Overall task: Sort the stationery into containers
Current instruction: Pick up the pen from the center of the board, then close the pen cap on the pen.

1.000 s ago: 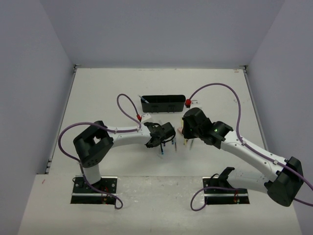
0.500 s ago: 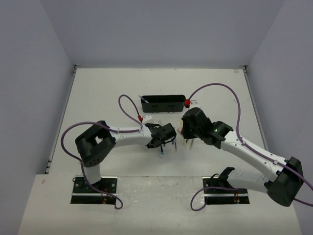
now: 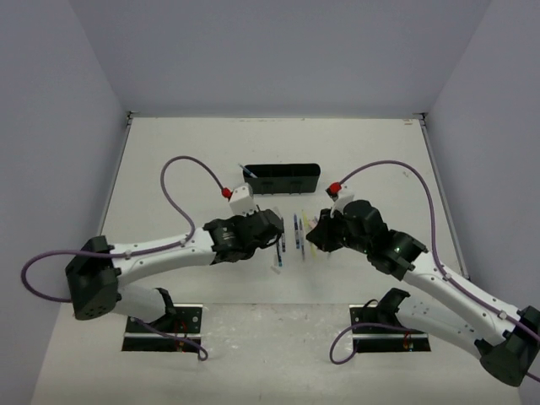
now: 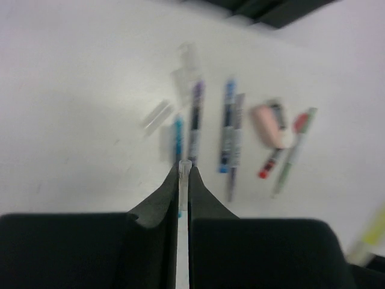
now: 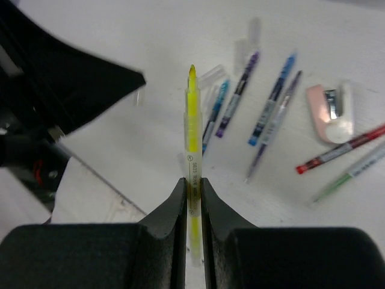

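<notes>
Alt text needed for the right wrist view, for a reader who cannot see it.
The right gripper is shut on a yellow pen that sticks out straight ahead over the white table. To its right lie loose pens, among them a purple pen, a blue pen and a red pen, plus a pinkish sharpener.

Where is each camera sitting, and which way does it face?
Top external: above and behind, looking down at the table; left arm and right arm show.
Left wrist: behind the left gripper, facing down; fingers shut on a clear pen.
Right wrist: same on the right gripper, gripping a yellow pen.
Both wrist views share the sharpener.
</notes>
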Motion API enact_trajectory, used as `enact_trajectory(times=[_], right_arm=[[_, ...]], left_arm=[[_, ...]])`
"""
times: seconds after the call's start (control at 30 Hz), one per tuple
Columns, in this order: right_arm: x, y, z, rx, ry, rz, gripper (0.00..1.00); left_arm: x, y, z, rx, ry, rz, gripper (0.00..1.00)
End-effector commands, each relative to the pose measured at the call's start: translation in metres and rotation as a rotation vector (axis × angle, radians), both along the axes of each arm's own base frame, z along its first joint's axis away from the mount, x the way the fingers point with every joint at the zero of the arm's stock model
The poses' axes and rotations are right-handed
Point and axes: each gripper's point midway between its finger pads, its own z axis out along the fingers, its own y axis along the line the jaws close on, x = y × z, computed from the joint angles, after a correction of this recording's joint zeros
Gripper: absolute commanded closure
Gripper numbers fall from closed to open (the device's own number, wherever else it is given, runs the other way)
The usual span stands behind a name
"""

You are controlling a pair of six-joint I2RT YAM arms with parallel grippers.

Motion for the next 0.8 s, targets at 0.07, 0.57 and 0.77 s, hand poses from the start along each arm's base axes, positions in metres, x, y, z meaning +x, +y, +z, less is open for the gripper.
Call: enact_trajectory(times=[0.07,0.57,0.77], right_arm=[[-0.051,0.056,0.064,0.451,-0.180,0.388,1.00],[-0.051,0.057,0.112,0.566,-0.348,0.342,1.00],[-0.050,0.058,0.114,0.560,-0.345,0.342,1.00]], left_arm=[[0.022,-0.030,0.184,-0.167,-0.684,-0.414,1.00],[-0.023,-0.034,0.252,-0.475,-0.992,-0.592,1.00],[-0.024,-0.037,0.251,-0.508,-0.997,-0.589,1.00]])
